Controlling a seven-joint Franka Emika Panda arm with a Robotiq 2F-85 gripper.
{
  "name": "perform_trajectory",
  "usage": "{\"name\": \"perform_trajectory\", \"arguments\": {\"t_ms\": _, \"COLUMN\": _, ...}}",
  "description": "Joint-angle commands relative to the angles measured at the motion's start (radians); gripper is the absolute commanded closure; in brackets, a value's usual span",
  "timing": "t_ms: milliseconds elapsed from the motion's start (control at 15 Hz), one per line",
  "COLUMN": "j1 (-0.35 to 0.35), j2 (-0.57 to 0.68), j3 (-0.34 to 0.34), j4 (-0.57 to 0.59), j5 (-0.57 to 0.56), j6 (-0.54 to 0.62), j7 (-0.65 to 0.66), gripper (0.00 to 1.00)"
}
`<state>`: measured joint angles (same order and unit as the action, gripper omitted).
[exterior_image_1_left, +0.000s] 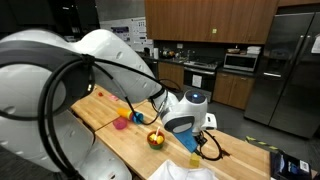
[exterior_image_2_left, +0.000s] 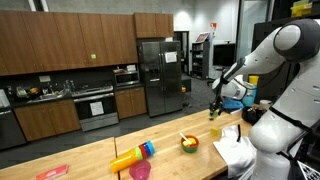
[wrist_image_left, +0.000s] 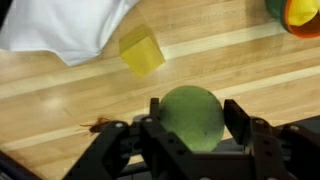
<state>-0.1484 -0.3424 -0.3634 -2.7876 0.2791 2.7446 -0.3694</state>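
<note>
The gripper (wrist_image_left: 190, 122) was pinching a green ball (wrist_image_left: 190, 110) squarely between its fingers, well above the wooden worktop (wrist_image_left: 60, 105); a yellow block (wrist_image_left: 141, 52) lay beyond the ball, near a white cloth (wrist_image_left: 70, 25), with a bowl (wrist_image_left: 300, 12) further off.

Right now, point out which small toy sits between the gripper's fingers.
The green ball: it sits clamped between the gripper's fingers, while the yellow block lies free on the wooden counter beside the white cloth.

Arm (exterior_image_2_left: 283, 45) outstretched, tool (wrist_image_left: 192, 112) (pointing downward) clamped
</note>
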Motion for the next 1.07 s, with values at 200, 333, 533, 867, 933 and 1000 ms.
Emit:
{"name": "perform_trajectory", "arguments": {"t_ms": 200, "j1": -0.053, "j2": 0.003, "j3": -0.024, "j4": 0.000, "j5": -0.022, "j6": -0.002, "j7": 0.067, "gripper": 0.36}}
{"name": "perform_trajectory", "arguments": {"t_ms": 333, "j1": -0.053, "j2": 0.007, "j3": -0.022, "j4": 0.000, "j5": -0.021, "j6": -0.002, "j7": 0.076, "gripper": 0.36}}
{"name": "perform_trajectory", "arguments": {"t_ms": 533, "j1": -0.053, "j2": 0.008, "j3": -0.021, "j4": 0.000, "j5": -0.021, "j6": -0.002, "j7": 0.078, "gripper": 0.36}}
{"name": "perform_trajectory", "arguments": {"t_ms": 867, "j1": -0.053, "j2": 0.009, "j3": -0.020, "j4": 0.000, "j5": -0.021, "j6": -0.002, "j7": 0.080, "gripper": 0.36}}
{"name": "perform_trajectory", "arguments": {"t_ms": 933, "j1": -0.053, "j2": 0.009, "j3": -0.020, "j4": 0.000, "j5": -0.021, "j6": -0.002, "j7": 0.080, "gripper": 0.36}}
{"name": "perform_trajectory", "arguments": {"t_ms": 1000, "j1": -0.053, "j2": 0.009, "j3": -0.020, "j4": 0.000, "j5": -0.021, "j6": -0.002, "j7": 0.080, "gripper": 0.36}}
